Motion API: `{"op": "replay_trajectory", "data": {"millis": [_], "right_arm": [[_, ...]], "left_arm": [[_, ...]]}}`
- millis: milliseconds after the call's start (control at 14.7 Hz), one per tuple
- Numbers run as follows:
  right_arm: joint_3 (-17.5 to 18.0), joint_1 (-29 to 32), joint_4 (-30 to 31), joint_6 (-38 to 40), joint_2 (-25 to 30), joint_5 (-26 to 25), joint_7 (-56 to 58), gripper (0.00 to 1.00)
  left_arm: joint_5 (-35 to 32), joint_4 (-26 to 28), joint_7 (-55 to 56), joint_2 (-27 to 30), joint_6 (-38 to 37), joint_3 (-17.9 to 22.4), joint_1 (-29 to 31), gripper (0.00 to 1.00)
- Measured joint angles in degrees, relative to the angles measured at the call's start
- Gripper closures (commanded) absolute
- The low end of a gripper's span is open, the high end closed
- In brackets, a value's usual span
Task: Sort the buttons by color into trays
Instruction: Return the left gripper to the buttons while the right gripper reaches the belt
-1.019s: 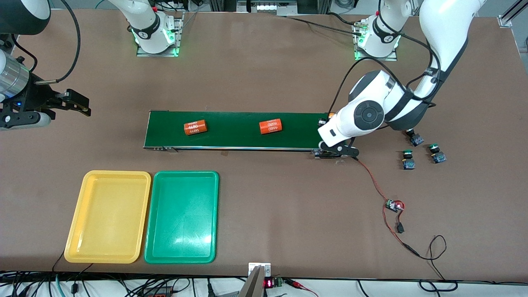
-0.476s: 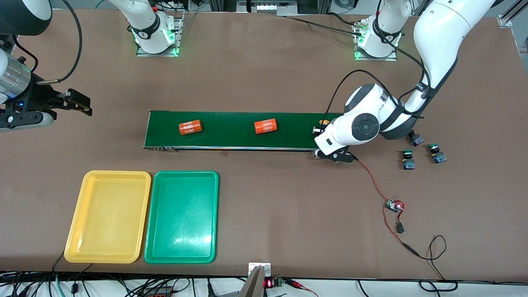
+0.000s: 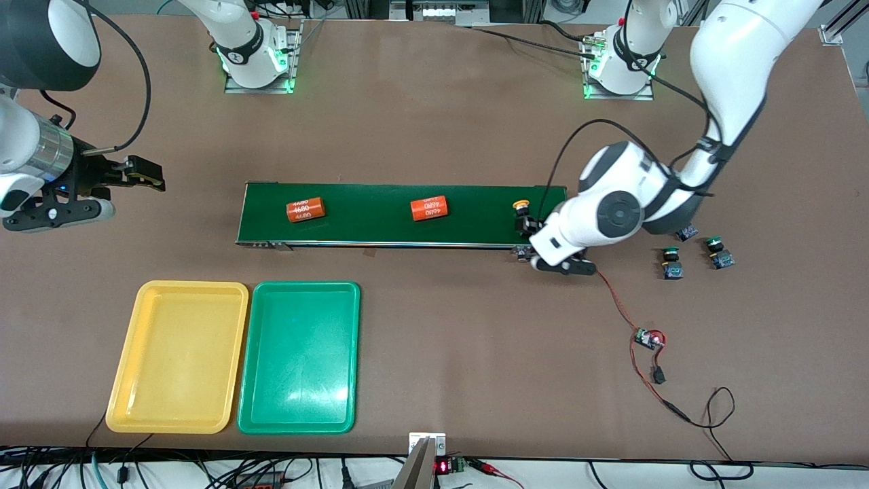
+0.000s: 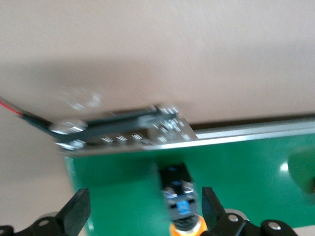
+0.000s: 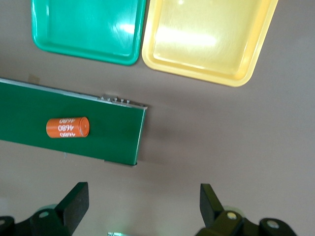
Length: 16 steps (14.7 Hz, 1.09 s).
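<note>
A yellow-capped button (image 3: 521,212) stands on the dark green belt (image 3: 380,224) at the left arm's end. My left gripper (image 3: 533,231) is open around it. In the left wrist view the button (image 4: 179,201) sits between the fingers, close to one fingertip (image 4: 209,206), and the left gripper (image 4: 143,209) holds nothing. Two green-capped buttons (image 3: 671,261) (image 3: 718,251) and a third button (image 3: 686,232), half hidden under the left arm, lie on the table. The yellow tray (image 3: 176,356) and green tray (image 3: 299,356) lie side by side, empty. My right gripper (image 3: 132,190) waits open over bare table off the belt's other end.
Two orange cylinders marked 4680 (image 3: 305,209) (image 3: 430,208) lie on the belt. A small circuit board (image 3: 648,337) with red and black wires trails from the belt's end toward the front edge. The right wrist view shows a cylinder (image 5: 67,127), the green tray (image 5: 88,29) and the yellow tray (image 5: 211,39).
The left gripper opened and let the yellow-capped button go onto the belt. The hand drew back a little. Both cylinders slid along the belt toward the right arm's end.
</note>
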State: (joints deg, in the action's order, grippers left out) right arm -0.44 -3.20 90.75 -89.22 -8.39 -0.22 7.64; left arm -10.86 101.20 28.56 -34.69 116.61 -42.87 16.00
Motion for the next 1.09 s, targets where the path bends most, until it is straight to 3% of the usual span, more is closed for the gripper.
{"op": "replay_trajectory", "data": {"millis": [340, 679, 1087], "right_arm": [[-0.08, 0.11, 0.00, 0.32, -0.13, 0.00, 0.05, 0.00], [-0.05, 0.01, 0.02, 0.82, -0.50, 0.00, 0.21, 0.00], [-0.52, 1.64, 0.05, 2.60, -0.47, 0.09, 2.87, 0.00]], "left_arm": [[-2.13, -3.69, -0.31, 0.69, -2.32, 2.31, 7.38, 0.00], [-11.60, -5.12, -0.46, -0.98, -2.14, 9.09, 7.86, 0.00], [-12.55, -6.75, -7.75, -4.40, -1.27, 12.56, 9.68, 0.00]]}}
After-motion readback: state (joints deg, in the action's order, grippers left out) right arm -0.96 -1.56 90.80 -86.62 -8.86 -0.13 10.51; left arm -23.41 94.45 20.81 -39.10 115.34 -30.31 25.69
